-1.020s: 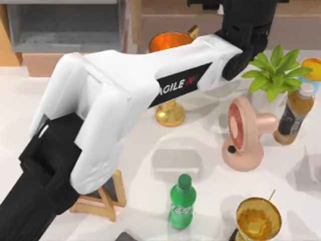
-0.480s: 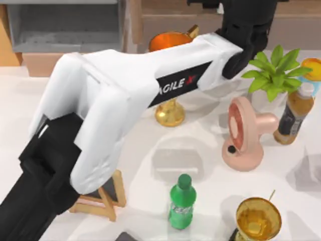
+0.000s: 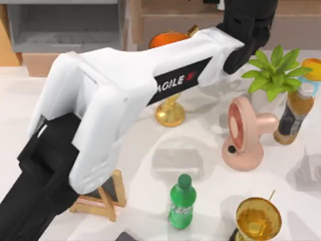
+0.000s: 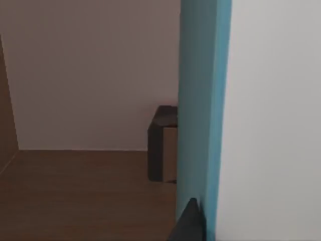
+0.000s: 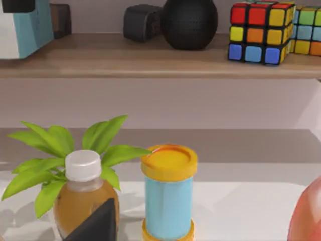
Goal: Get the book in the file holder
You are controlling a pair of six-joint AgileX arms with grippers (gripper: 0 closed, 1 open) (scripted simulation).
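The book point(image 4: 200, 100) stands upright close to the left wrist camera, teal cover edge-on and pale pages beside it, above a brown shelf board. One dark fingertip point(image 4: 188, 223) presses its cover. In the right wrist view only a corner of the book shows at the top left edge. The file holder point(image 3: 65, 30), grey inside with tan panels, sits at the back left of the top view, far left of my left arm's wrist point(image 3: 248, 22). My right gripper point(image 5: 95, 226) is low on the right side, facing the plant.
The long brown shelf point(image 5: 150, 57) carries a dark box point(image 4: 163, 143), a black ball point(image 5: 189, 22) and colour cubes point(image 5: 258, 32). On the table stand a trophy cup point(image 3: 170, 113), pink fan point(image 3: 246, 133), plant point(image 3: 273, 70), brown bottle point(image 3: 293, 113), green bottle point(image 3: 181, 201), gold cup point(image 3: 258, 218) and easel point(image 3: 100, 198).
My left arm has shifted slightly toward the back of the table, its wrist moving up in the top view with the book still held. The objects on the table have not moved.
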